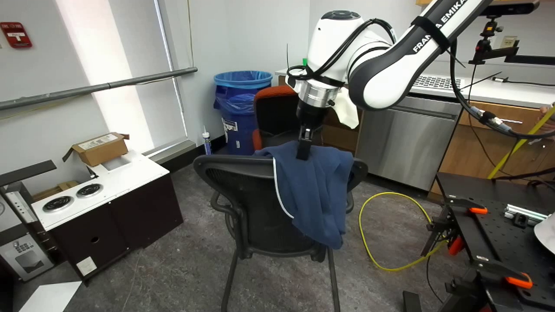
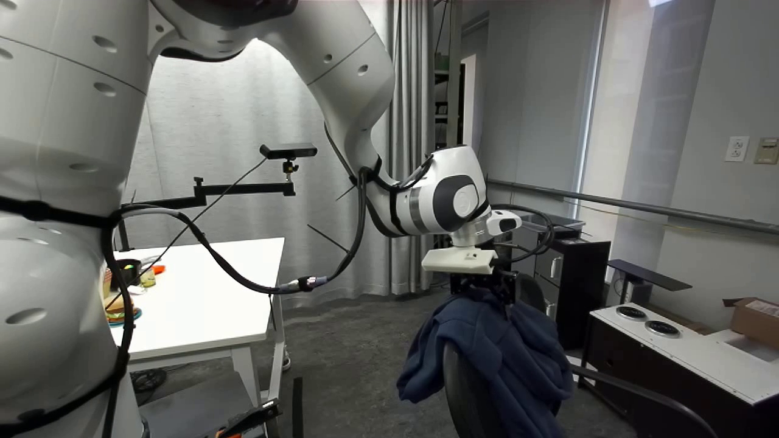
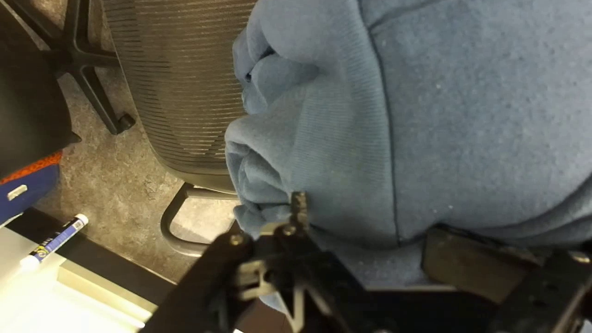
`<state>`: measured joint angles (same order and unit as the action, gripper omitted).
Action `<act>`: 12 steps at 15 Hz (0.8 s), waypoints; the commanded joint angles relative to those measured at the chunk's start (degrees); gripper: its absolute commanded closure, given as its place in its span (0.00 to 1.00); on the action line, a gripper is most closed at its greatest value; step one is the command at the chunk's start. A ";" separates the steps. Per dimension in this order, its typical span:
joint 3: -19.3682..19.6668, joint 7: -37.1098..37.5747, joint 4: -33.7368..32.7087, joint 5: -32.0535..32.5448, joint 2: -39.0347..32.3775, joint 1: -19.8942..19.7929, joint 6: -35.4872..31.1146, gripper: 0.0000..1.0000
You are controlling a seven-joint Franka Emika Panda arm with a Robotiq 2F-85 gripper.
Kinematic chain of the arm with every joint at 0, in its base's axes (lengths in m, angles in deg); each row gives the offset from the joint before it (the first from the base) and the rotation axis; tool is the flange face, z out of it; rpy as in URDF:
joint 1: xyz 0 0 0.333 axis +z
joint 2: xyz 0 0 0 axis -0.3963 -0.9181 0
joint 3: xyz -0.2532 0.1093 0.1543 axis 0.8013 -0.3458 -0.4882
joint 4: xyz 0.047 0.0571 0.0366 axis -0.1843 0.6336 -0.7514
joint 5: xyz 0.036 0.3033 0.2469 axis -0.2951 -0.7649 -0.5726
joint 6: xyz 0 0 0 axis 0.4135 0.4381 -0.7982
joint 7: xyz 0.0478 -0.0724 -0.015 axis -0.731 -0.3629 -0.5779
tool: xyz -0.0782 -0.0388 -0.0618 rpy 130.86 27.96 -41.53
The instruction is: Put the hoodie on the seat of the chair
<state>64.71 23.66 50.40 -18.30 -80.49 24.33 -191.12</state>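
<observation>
arm (image 1: 405, 60): "FRAN" and "A EMIKA", strap (image 1: 430, 32) between | red wall box (image 1: 16, 35): lettering too small

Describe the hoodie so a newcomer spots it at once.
In an exterior view, find the black office chair near the picture's middle. Over the top of its backrest, right of centre in that view, hangs the hoodie. It's soft, creased navy cloth with a thin white line along one edge, unlike the blue bin farther back.

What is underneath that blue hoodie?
The black chair's mesh backrest: the hoodie hangs over its top on both sides. The part it covers is hidden, so whether anything else is tucked there cannot be seen.
</observation>
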 commanded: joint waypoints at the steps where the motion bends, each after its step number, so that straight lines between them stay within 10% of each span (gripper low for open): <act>1: 1.70 2.23 -2.31 1.01 -3.39 1.02 -1.61 0.71; 5: 1.51 2.31 -2.37 0.86 -3.21 1.37 -1.69 0.99; 12: 1.74 1.92 -1.14 2.25 -1.68 2.14 -3.47 1.00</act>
<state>64.72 24.27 49.97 -18.31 -80.14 25.92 -191.12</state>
